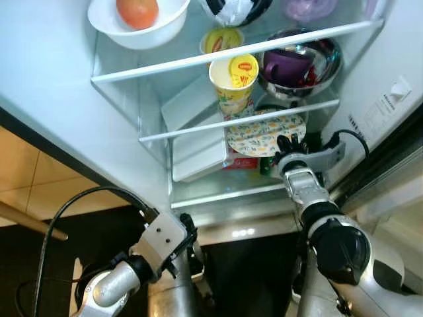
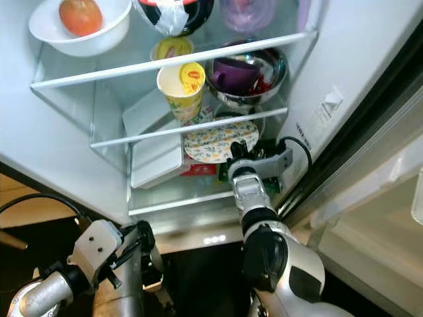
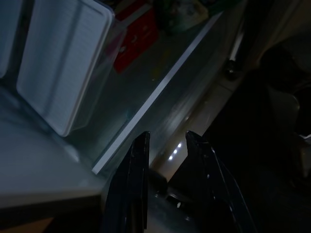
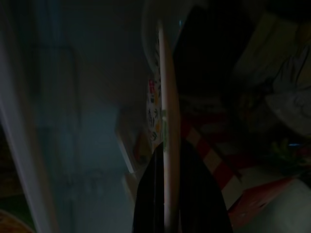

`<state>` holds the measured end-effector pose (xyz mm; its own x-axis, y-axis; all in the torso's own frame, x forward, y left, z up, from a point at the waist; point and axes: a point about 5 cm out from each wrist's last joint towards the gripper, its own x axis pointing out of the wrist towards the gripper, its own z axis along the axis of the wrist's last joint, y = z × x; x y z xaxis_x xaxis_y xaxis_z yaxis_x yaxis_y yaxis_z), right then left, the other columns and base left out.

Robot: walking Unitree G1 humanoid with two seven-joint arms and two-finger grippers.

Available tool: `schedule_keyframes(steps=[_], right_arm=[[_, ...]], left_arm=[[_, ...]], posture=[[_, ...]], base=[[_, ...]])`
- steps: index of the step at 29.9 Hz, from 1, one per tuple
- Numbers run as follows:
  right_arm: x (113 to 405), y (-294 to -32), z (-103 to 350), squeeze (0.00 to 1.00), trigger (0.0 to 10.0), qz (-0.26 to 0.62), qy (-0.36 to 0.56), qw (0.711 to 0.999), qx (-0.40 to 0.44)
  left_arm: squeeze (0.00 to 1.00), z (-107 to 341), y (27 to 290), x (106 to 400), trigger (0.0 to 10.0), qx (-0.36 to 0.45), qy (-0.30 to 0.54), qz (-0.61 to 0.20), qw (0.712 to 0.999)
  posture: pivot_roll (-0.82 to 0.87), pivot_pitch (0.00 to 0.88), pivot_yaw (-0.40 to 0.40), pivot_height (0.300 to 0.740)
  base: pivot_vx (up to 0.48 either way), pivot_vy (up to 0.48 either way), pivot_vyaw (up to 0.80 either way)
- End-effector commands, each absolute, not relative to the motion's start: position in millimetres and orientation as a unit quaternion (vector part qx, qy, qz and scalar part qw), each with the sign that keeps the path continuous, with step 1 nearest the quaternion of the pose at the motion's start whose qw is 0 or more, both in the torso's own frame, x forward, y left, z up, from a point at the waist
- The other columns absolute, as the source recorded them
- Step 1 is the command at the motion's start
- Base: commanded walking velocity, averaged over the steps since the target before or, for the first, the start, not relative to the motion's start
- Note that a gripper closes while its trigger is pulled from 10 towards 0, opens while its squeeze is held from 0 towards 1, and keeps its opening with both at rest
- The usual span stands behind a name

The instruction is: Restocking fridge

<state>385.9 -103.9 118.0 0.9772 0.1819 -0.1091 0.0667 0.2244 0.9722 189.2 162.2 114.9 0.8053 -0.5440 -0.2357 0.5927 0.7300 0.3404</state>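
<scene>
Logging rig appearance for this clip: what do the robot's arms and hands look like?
Both arms are silver metal with black joints. The left hand has two long black fingers behind a pale grey wrist block fed by a black cable. The right hand has black fingers, a grey bracket and a looping black cable.

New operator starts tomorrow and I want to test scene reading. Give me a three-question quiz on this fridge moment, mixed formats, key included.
1. True or false: the right gripper is shut on the floral plate.
2. What lies in the white bowl on the top shelf: A) a purple cup, B) an orange-red fruit, C) a carton?
3. Fill in: the yellow cup stands left of the ______ bowl holding a purple cup.

Key
1. True; the plate's rim sits between its fingers in the right wrist view.
2. B
3. steel
</scene>
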Motion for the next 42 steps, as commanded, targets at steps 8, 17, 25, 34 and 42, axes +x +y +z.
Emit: schedule_keyframes(steps=[8,17,25,34,42], right_arm=[[397.6,-92.4,148.4,1.0,10.0,0.061,0.054,0.737,0.671],[406.4,-92.0,173.6,0.0,10.0,0.085,0.026,0.764,0.639],[397.0,-112.6,136.6,0.0,10.0,0.006,0.094,0.829,0.551],[383.3,-159.7,106.3,0.0,10.0,-0.061,0.112,0.875,0.468],[369.6,-185.4,95.3,0.0,10.0,0.005,0.066,0.891,0.449]], left_arm=[[0.24,114.8,174.1,165.1,10.0,0.222,0.111,-0.289,0.925],[0.25,116.9,167.9,169.8,10.0,0.22,0.113,-0.29,0.925],[0.24,115.6,161.5,180.1,10.0,0.212,0.106,-0.289,0.928],[0.25,107.7,146.4,196.5,10.0,0.2,0.092,-0.305,0.927],[0.24,100.6,138.3,212.4,10.0,0.196,0.082,-0.309,0.927]], posture=[[0.54,0.431,0.118,0.506],[0.53,0.414,0.111,0.506],[0.45,0.399,0.085,0.506],[0.32,0.342,0.05,0.506],[0.25,0.289,0.029,0.506]], base=[[0.0,0.0,0.0],[0.0,0.0,0.0],[0.0,0.0,0.0],[0.0,0.0,0.0],[0.0,0.0,0.0]])
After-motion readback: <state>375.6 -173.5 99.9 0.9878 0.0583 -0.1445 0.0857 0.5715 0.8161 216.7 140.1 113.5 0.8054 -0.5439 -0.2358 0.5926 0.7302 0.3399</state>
